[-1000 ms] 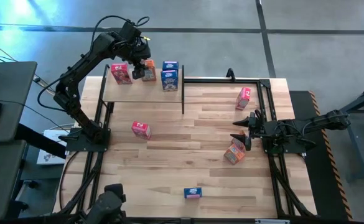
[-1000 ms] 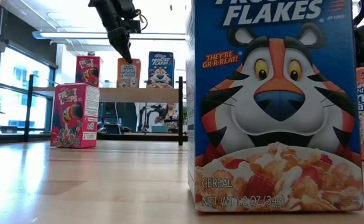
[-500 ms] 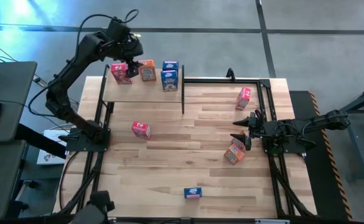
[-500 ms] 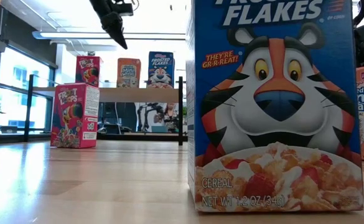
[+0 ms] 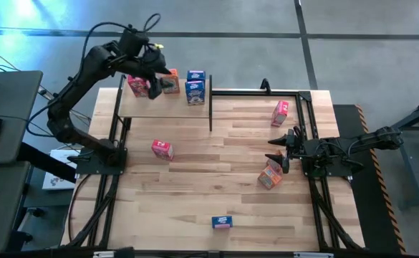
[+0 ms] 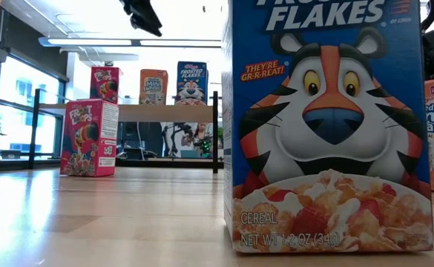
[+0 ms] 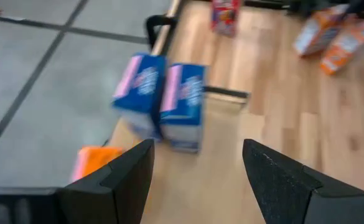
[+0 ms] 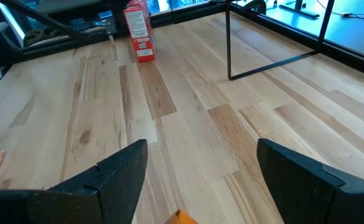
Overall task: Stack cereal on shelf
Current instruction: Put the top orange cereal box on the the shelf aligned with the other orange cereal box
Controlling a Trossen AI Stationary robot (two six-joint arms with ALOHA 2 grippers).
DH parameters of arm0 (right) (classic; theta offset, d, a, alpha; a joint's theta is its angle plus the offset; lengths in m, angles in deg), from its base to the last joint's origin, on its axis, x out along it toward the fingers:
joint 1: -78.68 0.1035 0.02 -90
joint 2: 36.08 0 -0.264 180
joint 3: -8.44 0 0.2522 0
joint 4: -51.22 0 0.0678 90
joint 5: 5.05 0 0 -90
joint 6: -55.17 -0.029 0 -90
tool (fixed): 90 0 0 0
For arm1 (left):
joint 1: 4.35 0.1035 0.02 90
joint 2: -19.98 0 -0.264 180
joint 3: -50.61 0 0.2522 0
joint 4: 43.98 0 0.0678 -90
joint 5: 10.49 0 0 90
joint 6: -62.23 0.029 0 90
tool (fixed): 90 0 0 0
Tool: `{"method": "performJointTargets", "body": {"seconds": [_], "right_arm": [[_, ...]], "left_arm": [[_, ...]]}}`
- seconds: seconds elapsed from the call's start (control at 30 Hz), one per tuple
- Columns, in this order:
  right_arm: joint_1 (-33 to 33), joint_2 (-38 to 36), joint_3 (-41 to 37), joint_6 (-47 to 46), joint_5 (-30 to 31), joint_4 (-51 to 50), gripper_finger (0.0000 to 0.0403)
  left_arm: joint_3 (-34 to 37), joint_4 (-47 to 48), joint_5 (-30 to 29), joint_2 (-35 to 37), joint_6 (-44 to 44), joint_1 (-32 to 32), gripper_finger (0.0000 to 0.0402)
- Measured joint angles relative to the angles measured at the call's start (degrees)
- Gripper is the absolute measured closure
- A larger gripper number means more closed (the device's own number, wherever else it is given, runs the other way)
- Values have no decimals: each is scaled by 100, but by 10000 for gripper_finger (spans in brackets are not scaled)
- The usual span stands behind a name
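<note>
Cereal boxes are lying scattered in two groups: four are standing upright on the shelf point(image 5: 162, 106), a pale wooden board on thin black posts at the far left of the table point(image 5: 216, 183). Those four are a pink-red box point(image 5: 139, 85), an orange box point(image 5: 170, 83) and two blue boxes point(image 5: 195, 86) touching one another. Down on the planks, a pink-red box point(image 5: 162, 148) is standing near the shelf, another pink-red one point(image 5: 280, 112) is sitting toward the right side, two orange boxes point(image 5: 270, 175) are lying together just beside the right gripper point(image 5: 275, 150), and a blue box point(image 5: 222, 222) is standing alone at the near edge, filling the low view with its tiger print. The table is made of light wooden planks on a grey floor, and windows are showing behind it. The left gripper point(image 5: 154, 72) is hovering above the shelf boxes with its fingers point(image 7: 116, 180) spread apart, gripping nothing. The right gripper is resting low over the table, fingers point(image 8: 116, 171) also apart and empty.
</note>
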Motion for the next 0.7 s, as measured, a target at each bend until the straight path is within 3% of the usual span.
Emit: {"method": "performJointTargets", "body": {"seconds": [0.7], "right_arm": [[-2,0,0,0,-26,0,107]], "left_arm": [[0,0,-22,2,-1373,-2644,165]]}}
